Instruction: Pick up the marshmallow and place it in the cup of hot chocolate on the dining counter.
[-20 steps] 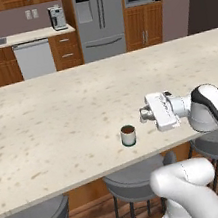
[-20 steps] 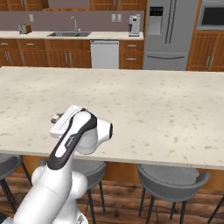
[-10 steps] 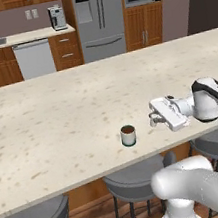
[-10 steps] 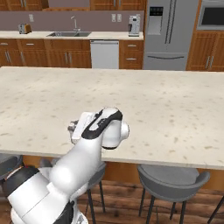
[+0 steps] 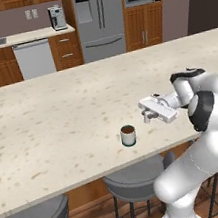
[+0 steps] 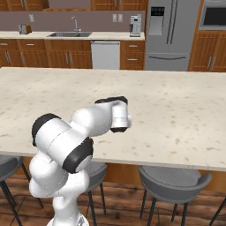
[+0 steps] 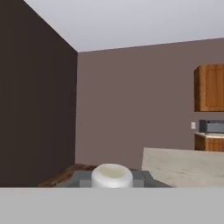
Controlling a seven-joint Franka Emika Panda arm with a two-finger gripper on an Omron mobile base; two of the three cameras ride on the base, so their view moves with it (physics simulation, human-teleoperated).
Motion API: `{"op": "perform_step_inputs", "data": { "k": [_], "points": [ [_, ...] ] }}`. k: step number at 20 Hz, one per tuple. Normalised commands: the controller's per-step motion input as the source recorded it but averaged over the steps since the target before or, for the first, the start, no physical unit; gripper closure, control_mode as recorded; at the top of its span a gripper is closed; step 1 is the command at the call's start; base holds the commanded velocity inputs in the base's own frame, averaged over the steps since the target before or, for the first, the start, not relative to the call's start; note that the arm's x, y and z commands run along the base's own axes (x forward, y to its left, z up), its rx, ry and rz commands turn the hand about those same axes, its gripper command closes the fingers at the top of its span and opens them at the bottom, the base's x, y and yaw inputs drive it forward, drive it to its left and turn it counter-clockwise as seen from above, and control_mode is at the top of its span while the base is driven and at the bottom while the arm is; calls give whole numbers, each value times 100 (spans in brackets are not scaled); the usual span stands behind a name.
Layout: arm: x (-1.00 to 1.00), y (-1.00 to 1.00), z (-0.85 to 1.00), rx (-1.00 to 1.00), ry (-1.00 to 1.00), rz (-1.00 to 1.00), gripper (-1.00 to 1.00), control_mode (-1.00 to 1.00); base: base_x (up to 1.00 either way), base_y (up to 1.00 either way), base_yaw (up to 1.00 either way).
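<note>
The long beige speckled stone-look tabletop [image 5: 56,115] is seen stretching across the kitchen, with grey round stools [image 5: 136,182] tucked under its near edge. The small pale grey-white cylindrical cup of dark brown hot chocolate [image 5: 128,135] is stood upright on the tabletop near that edge. The tool [image 5: 145,110] is held level above the tabletop, just to the right of the cup and apart from it, on the white arm that is bent back over the edge. In the right base view the hand is hidden behind the arm's own white body [image 6: 88,126], and the cup is covered as well. In the hand view a tiny white, soft-looking, roughly cylindrical marshmallow [image 7: 111,175] is seen at the bottom middle, sitting where the fingertips rise, so the tool is taken to be closed around it, though the fingers themselves are barely made out. Beyond it a dull mauve wall [image 7: 131,100], a wooden wall cabinet [image 7: 210,87] and a strip of beige tabletop are shown.
</note>
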Motion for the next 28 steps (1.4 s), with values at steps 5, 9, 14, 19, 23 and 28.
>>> {"op": "perform_step_inputs", "data": {
  "k": [5,9,14,19,23,28],
  "points": [
    [24,29,-11,-3,-2,0,100,-100,0,0,0],
    [11,37,-20,-5,-1,0,100,-100,0,0,0],
    [4,24,-15,-3,0,0,100,-100,0,0,0],
    [9,8,-12,0,0,-1,100,-100,0,0,0],
    [30,0,-24,0,0,0,100,-100,0,0,0],
    [18,0,-26,0,0,0,100,-100,0,0,0]
  ]
}}
